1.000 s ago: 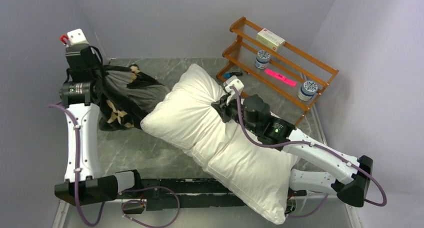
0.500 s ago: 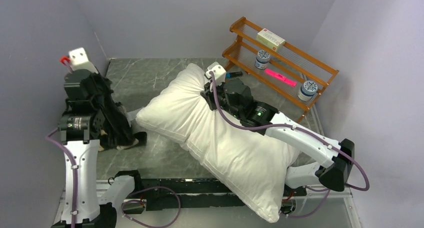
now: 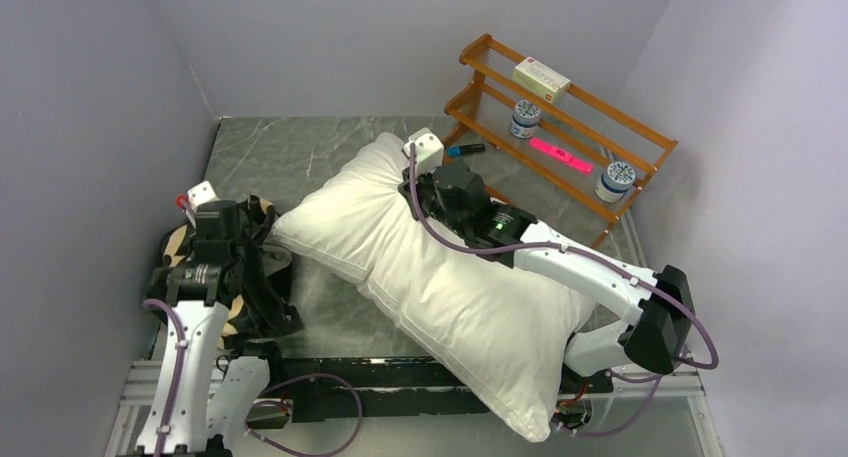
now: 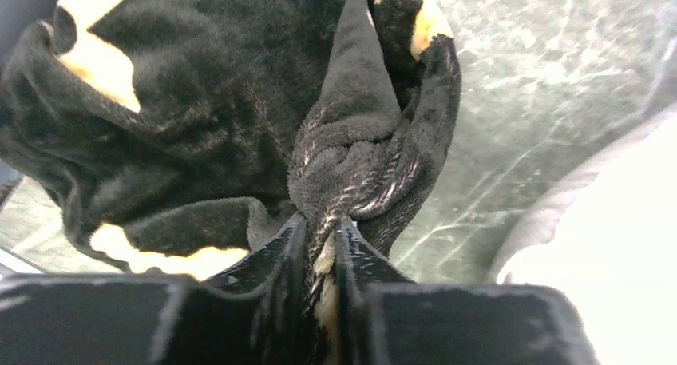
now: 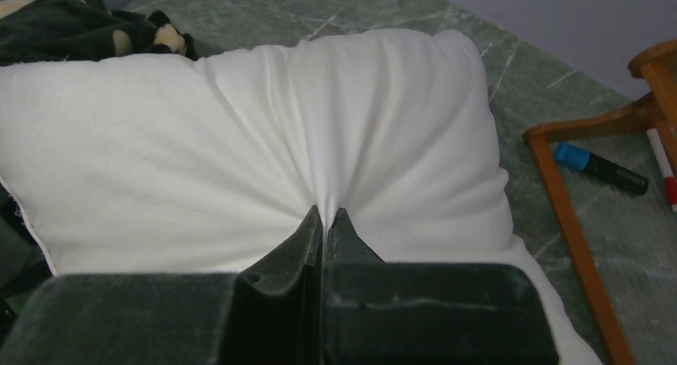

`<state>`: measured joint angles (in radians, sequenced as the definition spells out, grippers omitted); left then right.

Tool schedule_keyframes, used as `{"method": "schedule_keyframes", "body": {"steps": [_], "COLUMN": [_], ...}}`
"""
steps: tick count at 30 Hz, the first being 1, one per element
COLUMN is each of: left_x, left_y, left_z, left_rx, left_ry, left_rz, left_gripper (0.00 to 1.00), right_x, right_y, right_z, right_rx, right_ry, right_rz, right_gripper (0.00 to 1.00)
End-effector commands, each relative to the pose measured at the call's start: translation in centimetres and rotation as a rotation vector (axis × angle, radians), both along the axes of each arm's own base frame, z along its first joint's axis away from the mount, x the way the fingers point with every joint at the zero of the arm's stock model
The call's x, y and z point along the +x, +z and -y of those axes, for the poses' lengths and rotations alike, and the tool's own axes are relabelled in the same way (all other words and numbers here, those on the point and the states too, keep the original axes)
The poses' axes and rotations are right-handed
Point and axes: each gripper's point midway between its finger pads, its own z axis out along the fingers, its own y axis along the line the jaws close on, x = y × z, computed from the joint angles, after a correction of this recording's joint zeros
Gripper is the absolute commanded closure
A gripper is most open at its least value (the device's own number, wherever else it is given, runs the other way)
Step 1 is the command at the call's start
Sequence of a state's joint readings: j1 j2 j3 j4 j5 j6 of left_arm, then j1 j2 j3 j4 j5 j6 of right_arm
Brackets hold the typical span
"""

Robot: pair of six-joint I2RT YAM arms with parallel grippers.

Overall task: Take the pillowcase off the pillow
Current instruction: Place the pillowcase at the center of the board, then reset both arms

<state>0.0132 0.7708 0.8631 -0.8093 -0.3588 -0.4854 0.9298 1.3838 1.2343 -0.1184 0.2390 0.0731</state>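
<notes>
You have the large plump white pillow [image 3: 460,312] lying bare and diagonal on the grey marbled bench [image 3: 290,152]. No cover shows on any part of it, so the stripping itself looks done. The black plush pillowcase with tan flower motifs [image 4: 223,93] is bunched in a heap at the left, just beside the pillow's left corner. The left end effector [image 4: 323,229] is pressed together on a twisted fold of it. The right end effector [image 5: 323,221] pinches a pucker of the pillow's white fabric. What is left, as I judge it, is to let go of both and leave the cover apart. Plain pale lilac walls close the bench in. At far right a two-tier wooden rack [image 3: 455,104] holds a box [image 3: 541,79], two jars and a pink marker [image 3: 560,155].
</notes>
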Motion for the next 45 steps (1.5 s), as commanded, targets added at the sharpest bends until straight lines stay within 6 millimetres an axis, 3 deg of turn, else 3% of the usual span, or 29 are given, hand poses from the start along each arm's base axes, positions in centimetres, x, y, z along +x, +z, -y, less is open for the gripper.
{"method": "schedule_keyframes", "body": {"steps": [1, 3, 5, 10, 13, 16, 25, 29, 33, 38, 45], "left_x": [-0.4, -0.6, -0.9, -1.8, -2.2, -3.0, -4.6, -6.1, -8.4, -10.4, -11.1], "left_y": [1.9, 2.2, 2.6, 5.0, 7.0, 9.2, 18.0, 21.1, 21.0, 20.9, 19.0], "left_z": [0.9, 1.5, 1.9, 2.5, 3.2, 3.2, 3.8, 2.3, 0.3, -0.2, -1.1], "left_rx": [-0.079, -0.099, -0.106, -0.071, -0.017, 0.051, 0.170, 0.213, 0.227, 0.215, 0.164], "left_ry": [0.020, -0.007, -0.031, -0.109, -0.191, -0.234, -0.363, -0.316, -0.228, -0.217, -0.127], "left_rz": [0.124, 0.126, 0.128, 0.165, 0.182, 0.199, 0.378, 0.445, 0.501, 0.709, 0.882], "left_gripper": [0.71, 0.60, 0.43, 0.14, 0.04, 0.03, 0.03, 0.03, 0.03, 0.03, 0.03], "right_x": [0.7, 0.5, 0.2, -0.8, -1.5, -2.1, -4.6, -6.0, -7.4, -9.2, -10.1], "right_y": [2.5, 2.0, 2.0, 2.4, 3.1, 3.6, 6.0, 6.6, 6.7, 6.3, 4.1], "right_z": [1.7, 2.5, 3.4, 5.8, 7.8, 10.3, 18.8, 22.2, 25.4, 29.1, 31.0], "right_rx": [0.134, 0.136, 0.139, 0.133, 0.135, 0.128, 0.194, 0.205, 0.226, 0.257, 0.247], "right_ry": [-0.091, -0.110, -0.130, -0.161, -0.199, -0.264, -0.472, -0.539, -0.602, -0.667, -0.704], "right_rz": [0.058, 0.049, 0.049, 0.057, 0.074, 0.094, 0.187, 0.221, 0.246, 0.297, 0.316], "right_gripper": [1.00, 0.91, 0.74, 0.39, 0.24, 0.14, 0.00, 0.00, 0.00, 0.00, 0.00]}}
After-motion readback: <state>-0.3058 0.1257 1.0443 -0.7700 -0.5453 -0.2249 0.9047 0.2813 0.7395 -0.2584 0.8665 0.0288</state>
